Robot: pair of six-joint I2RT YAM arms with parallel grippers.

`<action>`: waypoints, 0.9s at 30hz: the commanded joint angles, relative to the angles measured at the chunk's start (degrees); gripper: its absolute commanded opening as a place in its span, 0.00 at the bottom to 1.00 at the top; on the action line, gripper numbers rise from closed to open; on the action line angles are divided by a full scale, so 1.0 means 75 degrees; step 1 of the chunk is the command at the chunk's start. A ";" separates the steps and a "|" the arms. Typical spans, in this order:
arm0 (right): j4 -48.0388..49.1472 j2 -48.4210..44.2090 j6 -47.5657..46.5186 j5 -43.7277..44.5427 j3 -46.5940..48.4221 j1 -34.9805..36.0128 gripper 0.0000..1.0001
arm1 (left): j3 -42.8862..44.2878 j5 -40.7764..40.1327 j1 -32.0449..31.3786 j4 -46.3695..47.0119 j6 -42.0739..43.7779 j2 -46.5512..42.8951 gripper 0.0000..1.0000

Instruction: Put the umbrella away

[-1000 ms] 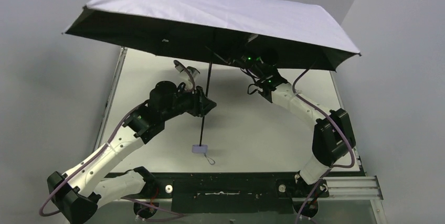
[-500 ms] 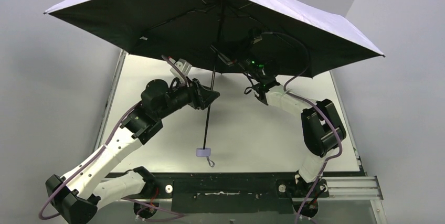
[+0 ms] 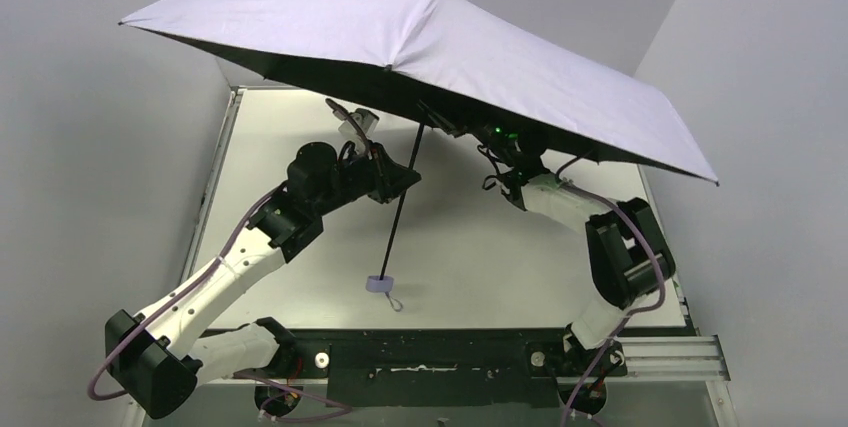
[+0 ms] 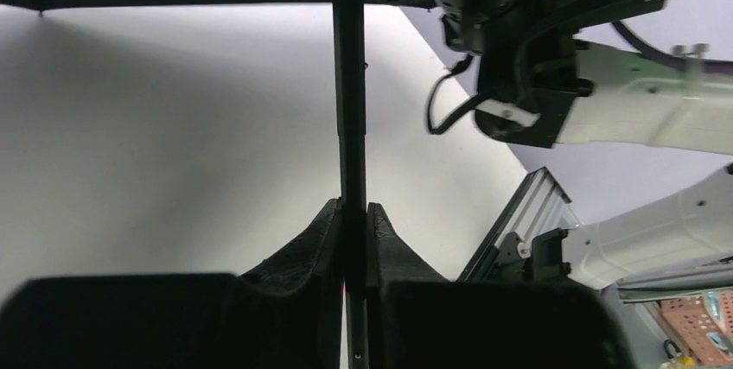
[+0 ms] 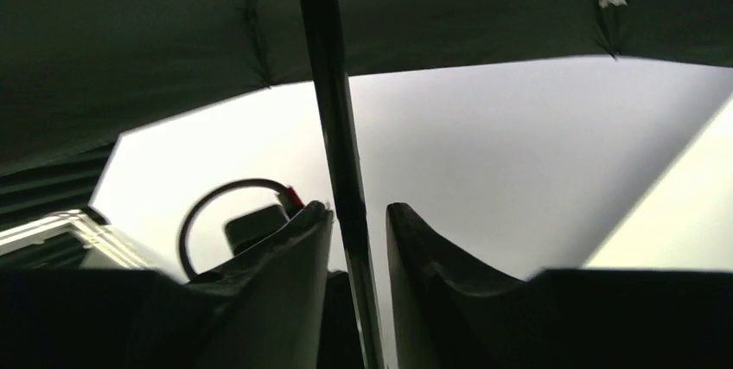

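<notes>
The umbrella (image 3: 420, 42) stands fully open above the table (image 3: 500, 257). Its pale lavender canopy (image 3: 300, 17) is tilted, high at the far left and dipping low toward the right, with the black underside showing along the near edge. The thin black shaft (image 3: 398, 222) slants down from beneath the canopy toward the near middle of the table. It ends in the small lavender handle (image 3: 380, 285), with the wrist loop (image 3: 399, 302) trailing just beside it. Whether the handle rests on the table or hangs just above it cannot be told.

The left pincer (image 3: 408, 179) reaches in from the left and is clamped on the shaft about halfway along. In the left wrist view both fingers (image 4: 324, 231) press against the shaft from either side with no gap.

The right pincer (image 5: 359, 213) sits higher on the shaft, up under the dark canopy. It is slightly open: the shaft runs between its two fingers, close to one, with a strip of light showing between it and the other, so it has no hold on anything. From above, this pincer's dark body and its fingers at the shaft show just under the canopy's edge, beyond the white right arm (image 3: 560, 202)
</notes>
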 commanded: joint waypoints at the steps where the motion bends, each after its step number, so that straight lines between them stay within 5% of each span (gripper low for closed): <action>1: -0.1441 -0.1181 -0.1578 -0.0308 -0.0468 -0.0301 0.37 | 0.0929 -0.0164 -0.0015 -0.0428 0.0623 -0.0001 0.00; 5: -0.3078 -0.1731 -0.3224 0.0073 -0.0922 -0.0304 0.58 | 0.1341 -0.0441 -0.0054 -0.0892 0.0928 0.0111 0.00; 9: -0.3967 -0.2235 -0.4631 0.0993 -0.1495 -0.0168 0.68 | 0.1600 -0.0657 -0.0090 -0.1144 0.1078 0.0218 0.00; 18: -0.5851 -0.3126 -0.7465 0.3567 -0.2489 0.0372 0.76 | 0.1906 -0.0994 -0.0182 -0.1366 0.1298 0.0349 0.00; 27: -0.8451 -0.4043 -0.9787 0.6911 -0.2027 0.1397 0.80 | 0.2201 -0.1426 -0.0460 -0.1831 0.1787 0.0549 0.00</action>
